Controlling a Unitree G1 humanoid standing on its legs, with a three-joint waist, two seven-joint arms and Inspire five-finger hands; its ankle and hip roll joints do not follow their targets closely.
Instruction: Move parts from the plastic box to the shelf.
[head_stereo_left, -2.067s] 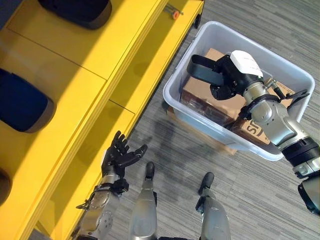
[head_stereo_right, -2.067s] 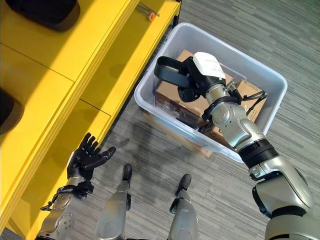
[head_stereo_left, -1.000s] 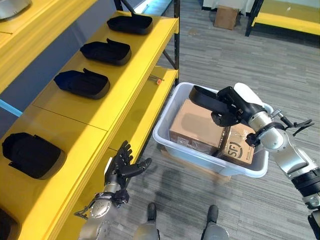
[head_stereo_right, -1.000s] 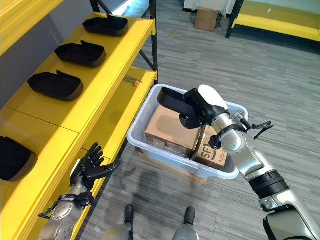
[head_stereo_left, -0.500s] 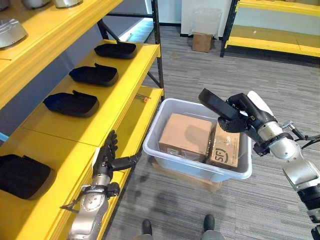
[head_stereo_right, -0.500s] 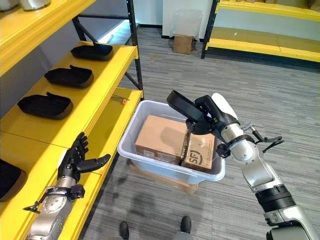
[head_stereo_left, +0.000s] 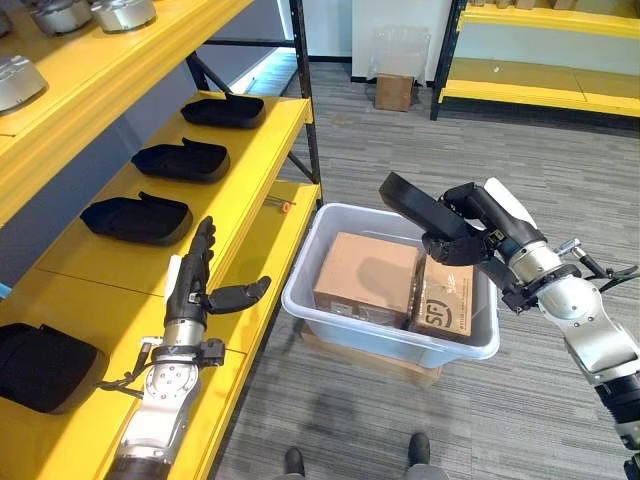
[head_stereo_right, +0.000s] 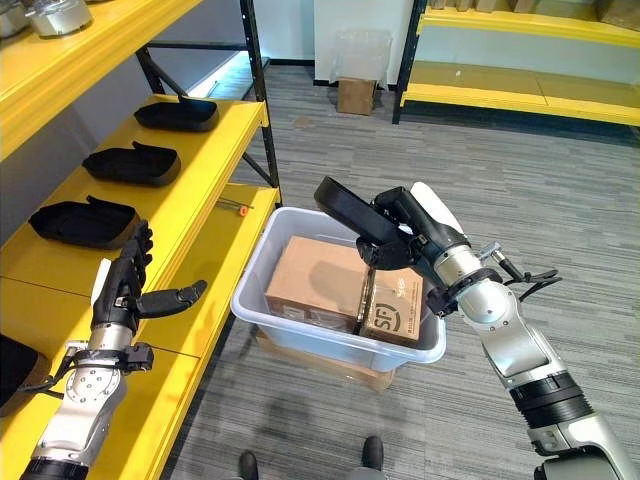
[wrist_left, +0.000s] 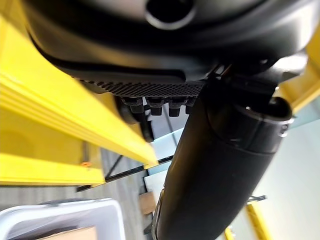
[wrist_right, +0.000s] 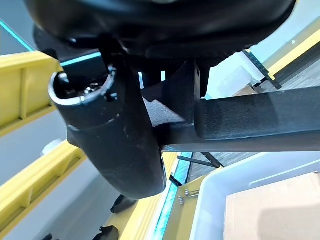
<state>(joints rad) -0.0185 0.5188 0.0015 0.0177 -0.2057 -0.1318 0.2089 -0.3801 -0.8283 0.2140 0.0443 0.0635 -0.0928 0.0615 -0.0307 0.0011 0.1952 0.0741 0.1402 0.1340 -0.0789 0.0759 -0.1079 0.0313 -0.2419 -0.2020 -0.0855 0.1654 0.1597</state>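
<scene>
The right hand (head_stereo_right: 405, 238) has its fingers curled around a flat black moulded plastic part (head_stereo_right: 345, 208), held in the air above the pale grey plastic box (head_stereo_right: 330, 348) with two cardboard cartons, while the left hand (head_stereo_right: 125, 290) hovers with straight fingers over the yellow metal shelf (head_stereo_right: 200, 160).

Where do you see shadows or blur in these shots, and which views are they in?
Left eye view: the black part in the right hand casts a dark shadow on the cardboard box in the plastic box. Right wrist view: the thumb is blurred from closeness, the shelf behind it soft. Left wrist view: the left hand is dark, unfocused bulk.
</scene>
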